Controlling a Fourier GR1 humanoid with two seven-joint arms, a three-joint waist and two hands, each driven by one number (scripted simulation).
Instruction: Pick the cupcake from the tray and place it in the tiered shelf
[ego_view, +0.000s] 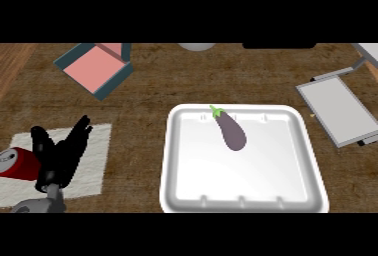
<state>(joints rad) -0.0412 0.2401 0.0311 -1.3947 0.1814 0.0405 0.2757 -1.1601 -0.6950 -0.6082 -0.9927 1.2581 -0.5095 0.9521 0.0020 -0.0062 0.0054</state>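
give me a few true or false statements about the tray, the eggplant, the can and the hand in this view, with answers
1. An eggplant lies in the white tray. True.
2. A cupcake sits in the tray. False: only the eggplant is visible in it.
3. The left hand shows at the view's left, fingers straight, over a white cloth. True.
4. The red can stands inside the tray. False: it lies at the left edge, beside the left hand.
5. The right hand holds the eggplant. False: no right hand is in view.
6. A pink-topped box sits at the upper left. True.
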